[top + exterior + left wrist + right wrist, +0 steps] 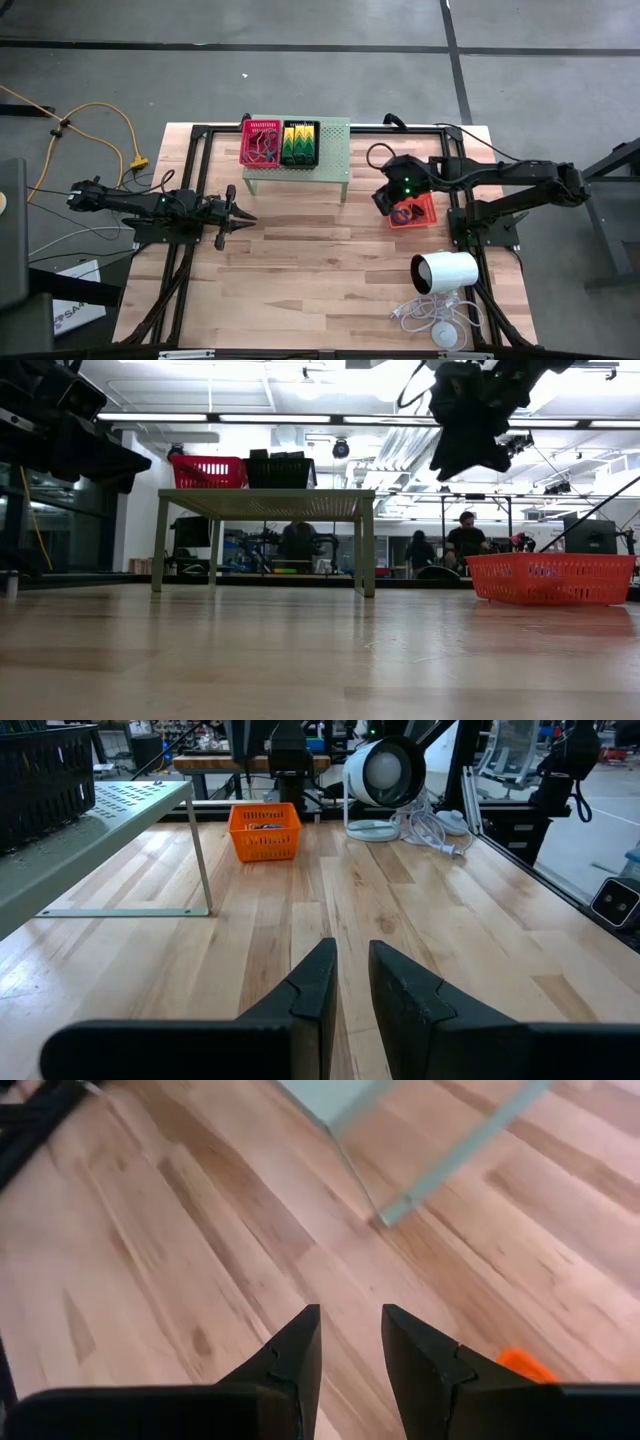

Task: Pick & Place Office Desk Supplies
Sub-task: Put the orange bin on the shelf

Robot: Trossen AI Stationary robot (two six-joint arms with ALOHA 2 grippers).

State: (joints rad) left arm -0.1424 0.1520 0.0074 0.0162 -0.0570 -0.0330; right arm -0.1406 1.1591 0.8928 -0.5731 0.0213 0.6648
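Note:
The orange mesh tray (420,214) (550,578) stands on the table's right part, with small dark rings inside. My right gripper (383,203) (350,1330) hovers open just left of the tray, above the table, holding nothing; a corner of the orange tray (525,1365) shows beside its finger. The pink-red tray (261,142) and the black tray (300,142), which holds yellow-and-green packs, sit on top of the pale green stand (332,150). My left gripper (246,215) (352,970) waits left of centre, pointing right, its fingers a narrow gap apart and empty.
The stand's legs (200,860) rest on the table's far middle. A white cylinder (445,271) (385,770) with its white cable (430,315) lies near the right front corner. Bare wood stretches between the two arms. People sit in the room behind the table.

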